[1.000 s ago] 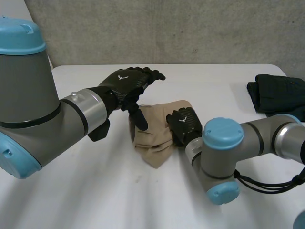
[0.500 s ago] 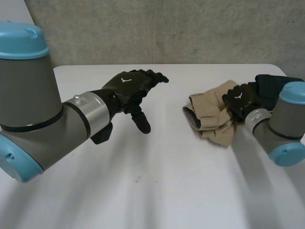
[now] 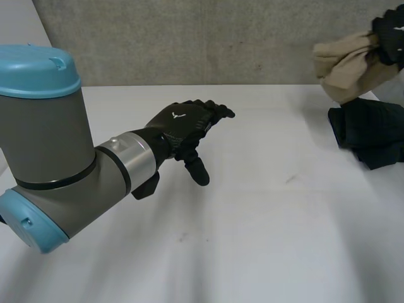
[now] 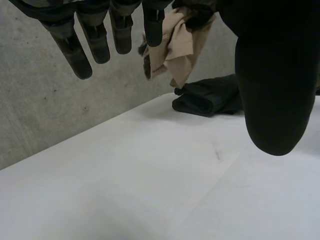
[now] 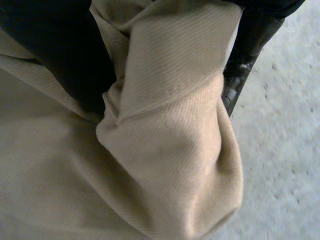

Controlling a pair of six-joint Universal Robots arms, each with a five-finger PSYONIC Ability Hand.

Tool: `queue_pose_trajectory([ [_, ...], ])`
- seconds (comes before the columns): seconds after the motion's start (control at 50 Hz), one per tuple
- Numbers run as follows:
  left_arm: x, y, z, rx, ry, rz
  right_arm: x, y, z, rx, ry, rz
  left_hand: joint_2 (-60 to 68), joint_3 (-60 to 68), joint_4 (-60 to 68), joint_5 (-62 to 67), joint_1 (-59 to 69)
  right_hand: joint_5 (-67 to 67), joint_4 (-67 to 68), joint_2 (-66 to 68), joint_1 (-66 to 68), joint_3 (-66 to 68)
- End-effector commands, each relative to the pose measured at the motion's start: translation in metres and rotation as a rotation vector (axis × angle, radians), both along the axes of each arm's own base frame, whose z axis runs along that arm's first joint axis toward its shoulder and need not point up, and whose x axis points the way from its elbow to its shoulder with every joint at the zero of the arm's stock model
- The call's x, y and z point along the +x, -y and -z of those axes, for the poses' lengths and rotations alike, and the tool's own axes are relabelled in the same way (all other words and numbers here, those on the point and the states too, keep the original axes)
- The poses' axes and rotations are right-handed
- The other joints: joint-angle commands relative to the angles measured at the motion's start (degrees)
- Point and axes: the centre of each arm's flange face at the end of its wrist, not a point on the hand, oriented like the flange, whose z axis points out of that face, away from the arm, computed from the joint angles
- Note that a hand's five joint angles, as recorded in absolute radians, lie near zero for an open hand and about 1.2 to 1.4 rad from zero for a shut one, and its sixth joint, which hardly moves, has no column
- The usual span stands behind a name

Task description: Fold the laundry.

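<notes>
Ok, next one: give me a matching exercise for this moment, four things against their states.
Things:
1. left hand
2. right hand
3. beige cloth
4. black cloth

States:
a. lies folded on the table, at its right side
b. open, holding nothing
c. bunched up, held in the air
d. fingers curled round fabric

Pairs: 1-b; 2-d; 3-c; 4-a

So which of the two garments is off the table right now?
The tan garment: the right hand grips it, bunched, in the air. The black garment lies folded on the table.
</notes>
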Motion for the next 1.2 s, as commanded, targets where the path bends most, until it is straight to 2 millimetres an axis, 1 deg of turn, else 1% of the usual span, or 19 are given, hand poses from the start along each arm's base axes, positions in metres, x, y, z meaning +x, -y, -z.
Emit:
queue_pose_trajectory([
  [0.02,-0.001,0.001,0.003,-0.008,-0.007,0.0,-0.049,0.015,0.055,0.171,0.005,-0.017,-0.91,-0.4,-0.84,-1.57,0.82,15.99,12.05,13.13,26.22,13.37],
  [0.06,-0.001,0.001,0.004,-0.008,-0.007,0.0,-0.056,0.015,0.071,0.211,0.005,-0.017,-0.91,-0.4,-0.84,-1.57,0.82,15.99,12.05,13.13,26.22,13.37],
  [0.08,-0.002,0.001,0.005,-0.007,-0.006,0.001,-0.07,0.015,0.086,0.255,0.01,-0.003,-0.91,-0.4,-0.84,-1.57,0.82,15.99,12.05,13.13,26.22,13.37],
  [0.16,-0.002,0.002,0.009,0.0,0.0,0.001,-0.111,0.01,0.115,0.352,0.029,0.055,-0.91,-0.4,-0.84,-1.57,0.82,15.99,12.05,13.13,26.22,13.37],
  [0.24,-0.003,0.002,0.011,0.007,0.004,0.003,-0.132,-0.002,0.13,0.417,0.024,0.08,-0.91,-0.4,-0.84,-1.57,0.82,15.99,12.05,13.13,26.22,13.37],
  [0.28,-0.003,0.001,0.011,0.007,0.004,0.005,-0.133,-0.006,0.128,0.422,0.01,0.075,-0.91,-0.4,-0.84,-1.57,0.82,15.99,12.05,13.13,26.22,13.37],
  [0.3,-0.004,0.001,0.011,0.007,0.004,0.006,-0.133,-0.008,0.127,0.421,0.003,0.075,-0.91,-0.4,-0.84,-1.57,0.82,9.22,5.28,6.36,19.45,6.6],
  [0.32,-0.003,0.001,0.011,0.007,0.004,0.005,-0.134,-0.01,0.123,0.418,-0.01,0.088,-0.91,-0.4,-0.84,-1.57,0.82,-16.49,-20.43,-19.35,-6.26,-19.11],
  [0.38,-0.004,0.001,0.011,0.008,0.005,0.006,-0.135,-0.012,0.113,0.407,-0.025,0.105,-0.91,-0.4,-0.84,-1.57,0.82,-49.46,-53.39,-52.31,-39.22,-52.07],
  [0.52,-0.003,0.0,0.006,-0.006,-0.005,0.005,-0.129,-0.03,0.047,0.354,-0.014,0.159,-1.07,-0.57,-1.01,-1.74,0.66,-54.01,-57.95,-56.87,-43.78,-56.63],
  [0.58,-0.002,-0.001,0.003,-0.014,-0.009,0.002,-0.102,-0.045,0.005,0.313,0.009,0.157,-1.07,-0.57,-1.01,-1.74,0.66,-54.01,-57.95,-56.87,-43.78,-56.63],
  [0.64,0.0,-0.003,-0.007,-0.037,-0.025,-0.004,-0.055,-0.067,-0.035,0.264,0.064,0.128,-1.24,-0.73,-1.18,-1.91,0.49,-54.01,-57.95,-56.87,-43.78,-56.63],
  [0.78,0.009,-0.003,-0.035,-0.107,-0.08,-0.061,0.009,-0.117,-0.06,0.309,0.274,0.11,-1.41,-0.9,-1.35,-2.08,0.32,-54.01,-57.95,-56.87,-43.78,-56.63],
  [0.82,0.014,-0.001,-0.044,-0.127,-0.099,-0.1,0.043,-0.148,-0.07,0.328,0.343,0.043,-1.41,-0.9,-1.35,-2.08,0.32,-54.01,-57.95,-56.87,-43.78,-56.63],
  [0.86,0.022,0.004,-0.054,-0.161,-0.12,-0.174,0.075,-0.177,-0.067,0.372,0.379,-0.025,-1.58,-1.07,-1.51,-2.24,0.15,-54.01,-57.95,-56.87,-43.78,-56.63],
  [0.94,0.042,0.021,-0.06,-0.192,-0.115,-0.309,0.111,-0.215,-0.043,0.476,0.372,-0.092,-1.91,-1.41,-1.85,-2.58,-0.18,-54.01,-57.95,-56.87,-43.78,-56.63],
  [1.02,0.056,0.034,-0.053,-0.181,-0.091,-0.376,0.131,-0.243,-0.021,0.544,0.344,-0.116,-1.92,-1.41,-1.85,-2.58,-0.18,-54.01,-57.95,-56.87,-43.78,-56.63],
  [1.08,0.062,0.041,-0.046,-0.164,-0.075,-0.401,0.132,-0.25,-0.017,0.553,0.342,-0.093,-1.92,-1.41,-1.85,-2.58,-0.18,-54.01,-57.95,-56.87,-43.78,-56.63],
  [1.2,0.066,0.046,-0.04,-0.151,-0.066,-0.417,0.124,-0.245,-0.017,0.503,0.376,-0.021,-1.96,-1.45,-1.9,-2.63,-0.23,-54.01,-57.95,-56.87,-43.78,-56.63],
])
